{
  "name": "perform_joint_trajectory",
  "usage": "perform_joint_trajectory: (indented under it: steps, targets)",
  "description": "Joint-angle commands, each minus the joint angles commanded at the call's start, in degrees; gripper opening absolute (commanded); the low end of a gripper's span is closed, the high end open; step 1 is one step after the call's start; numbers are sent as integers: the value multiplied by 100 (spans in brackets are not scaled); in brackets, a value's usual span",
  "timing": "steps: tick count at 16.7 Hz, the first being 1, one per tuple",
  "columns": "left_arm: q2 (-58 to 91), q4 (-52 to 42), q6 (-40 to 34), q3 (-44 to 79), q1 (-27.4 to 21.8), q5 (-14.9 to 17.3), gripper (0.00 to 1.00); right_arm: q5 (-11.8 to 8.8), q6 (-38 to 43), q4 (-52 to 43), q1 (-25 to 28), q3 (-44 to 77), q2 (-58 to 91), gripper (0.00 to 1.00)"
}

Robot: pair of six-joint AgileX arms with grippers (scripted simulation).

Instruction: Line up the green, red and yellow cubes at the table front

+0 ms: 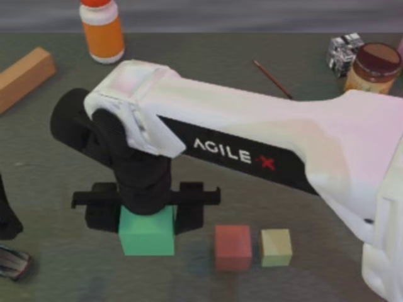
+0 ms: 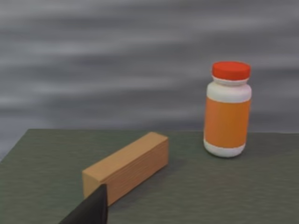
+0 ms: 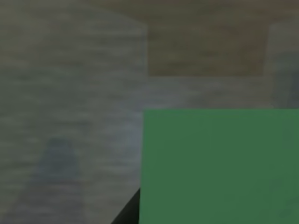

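R arm reaches across the desk (image 1: 56, 151) from the top view's right, white forearm w/ AgileX lettering, black wrist pointing down over the green cube (image 1: 148, 231). R end effector (image 1: 146, 211) sits right at the cube's far edge; its black cross-bar sticks out to both sides of the cube and the finger bodies flank it left and right. Fingers look closed on the cube, pinching it, though the wrist hides the tips. Green cube is held above the desk near the front, left of centre.

Red cube (image 1: 233, 247) stands to the right of the green one, a clear gap between. Yellow cube (image 1: 276, 247) just beside the red, small gap, not touching. All 3 roughly in a row along the front, green slightly farther back.

R wrist view: green cube (image 3: 219, 165) fills the lower right of the pic, a sliver of black finger at its edge, desk blurred behind.

L arm parked at the front-left corner; only bits of the L end effector (image 1: 12, 261) show, can't tell its state. L wrist view: wooden block (image 2: 126, 168) and orange bottle (image 2: 227, 109) w/ red cap, well apart.

At the back, top view: wooden block (image 1: 22, 77) at left, orange bottle (image 1: 102, 30), thin brown stick (image 1: 272, 79), patterned cube (image 1: 343, 51) touching a brown-lidded jar (image 1: 374, 68) at right.
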Motion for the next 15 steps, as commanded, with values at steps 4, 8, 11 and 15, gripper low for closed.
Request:
perform_joint_trajectory:
  steps: [4,8,11,15]
  targets:
    - [0,0,0,0,0,0,100,-3,-9,251,-10,-215,24,0]
    - [0,0,0,0,0,0,100,2,10,1076,0,-820,206,0]
    - [0,0,0,0,0,0,100,4,18,1372,15,-1076,296,0]
    - [0,0,0,0,0,0,100,4,18,1372,15,-1076,296,8]
